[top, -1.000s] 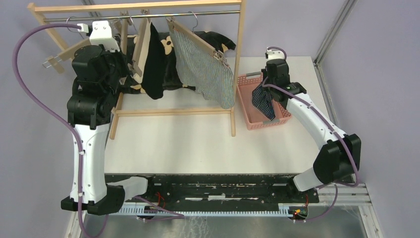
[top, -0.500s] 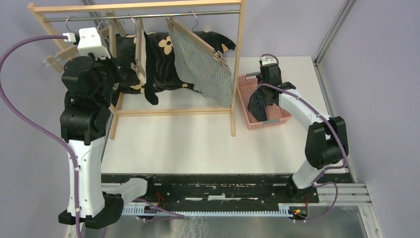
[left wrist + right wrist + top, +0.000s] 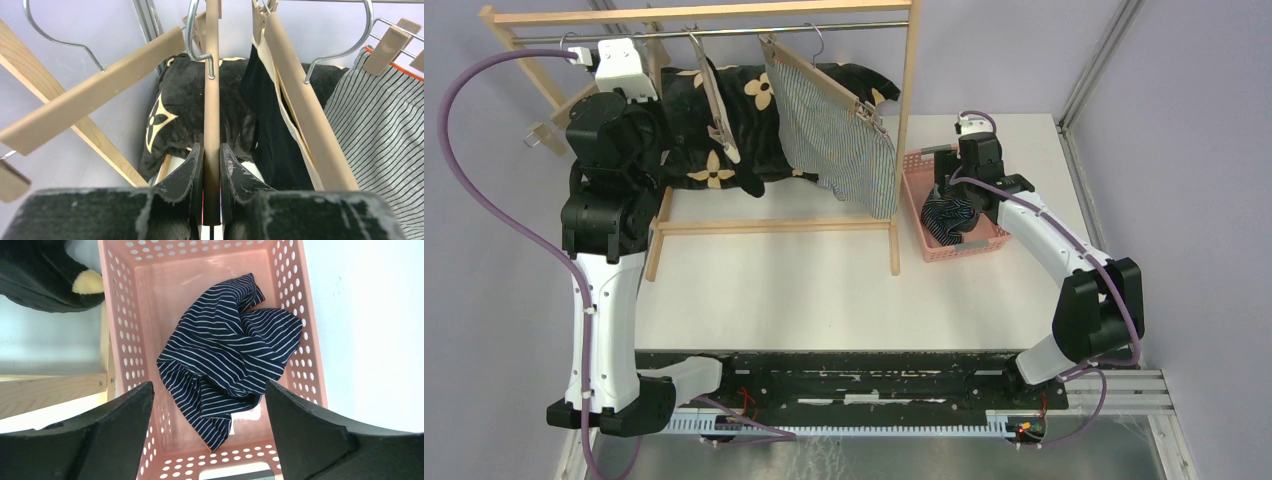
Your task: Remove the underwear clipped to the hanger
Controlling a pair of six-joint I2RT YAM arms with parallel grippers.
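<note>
The navy striped underwear (image 3: 232, 357) lies crumpled in the pink basket (image 3: 117, 335), also visible from above (image 3: 948, 213). My right gripper (image 3: 209, 405) hangs open above it, holding nothing. My left gripper (image 3: 212, 150) is shut on the bar of a bare wooden hanger (image 3: 212, 75) on the rack. Right of it the black underwear (image 3: 272, 135) hangs from a second hanger (image 3: 305, 110). The grey-white striped underwear (image 3: 839, 135) hangs clipped to a third hanger (image 3: 814, 72), at the right edge of the left wrist view (image 3: 382, 125).
A wooden clothes rack (image 3: 909, 110) stands across the back of the table, with a black cushion with tan flowers (image 3: 769, 110) behind the hangers. An empty hanger (image 3: 95, 95) hangs at the far left. The basket (image 3: 924, 235) sits just right of the rack's post.
My right gripper opened and dropped the navy underwear into the basket, where it now lies in a heap. The left arm shifted at the rack, and the black piece's hanger swung back.
</note>
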